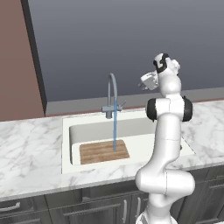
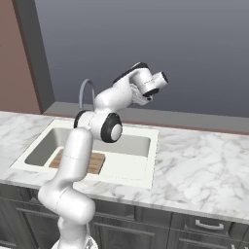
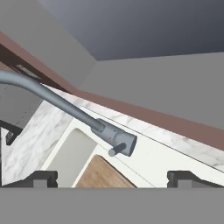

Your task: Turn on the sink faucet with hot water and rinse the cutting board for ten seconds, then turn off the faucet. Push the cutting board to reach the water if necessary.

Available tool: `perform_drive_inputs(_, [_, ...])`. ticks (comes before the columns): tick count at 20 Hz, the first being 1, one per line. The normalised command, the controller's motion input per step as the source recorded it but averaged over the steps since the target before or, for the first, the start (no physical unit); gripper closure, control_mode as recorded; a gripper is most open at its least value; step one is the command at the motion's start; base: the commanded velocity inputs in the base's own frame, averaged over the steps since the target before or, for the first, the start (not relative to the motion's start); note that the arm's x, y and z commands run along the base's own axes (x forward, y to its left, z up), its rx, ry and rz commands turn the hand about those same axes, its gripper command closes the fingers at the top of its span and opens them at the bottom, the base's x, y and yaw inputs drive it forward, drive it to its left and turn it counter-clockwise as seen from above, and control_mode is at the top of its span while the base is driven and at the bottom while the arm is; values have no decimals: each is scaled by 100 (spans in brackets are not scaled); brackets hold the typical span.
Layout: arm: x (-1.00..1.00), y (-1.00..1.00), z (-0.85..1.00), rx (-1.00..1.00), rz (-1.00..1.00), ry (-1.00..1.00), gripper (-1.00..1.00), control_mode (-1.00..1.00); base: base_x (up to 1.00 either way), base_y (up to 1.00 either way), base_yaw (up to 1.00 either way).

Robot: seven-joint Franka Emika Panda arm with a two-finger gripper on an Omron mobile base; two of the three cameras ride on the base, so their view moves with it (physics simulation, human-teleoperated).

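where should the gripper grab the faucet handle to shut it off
Grip the short lever sticking out sideways from the faucet base, coming from the front right where the gripper hangs open. The lever is a thin stub, so straddle it with both fingers.

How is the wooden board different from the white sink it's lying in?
The board is brown wood with stripes; the sink is plain white. The board is flat and small, covering only part of the sink's floor, while the sink is a wide, deep basin. The water lands on the board's right part, not on the bare sink floor. Both are rectangles.
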Motion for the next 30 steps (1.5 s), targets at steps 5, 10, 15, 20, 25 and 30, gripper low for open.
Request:
perform_drive_inputs(5, [0, 7, -7, 0, -4, 0, -100, -100, 0, 0, 0])
perform_drive_inputs(10, [0, 0, 0, 0, 0, 0, -100, -100, 0, 0, 0])
perform_drive_inputs(15, [0, 0, 0, 0, 0, 0, -100, -100, 0, 0, 0])
perform_drive_inputs(20, [0, 0, 0, 0, 0, 0, -100, -100, 0, 0, 0])
perform_drive_inputs(25, [0, 0, 0, 0, 0, 0, -100, -100, 0, 0, 0])
perform_drive_inputs(30, [0, 0, 0, 0, 0, 0, -100, -100, 0, 0, 0])
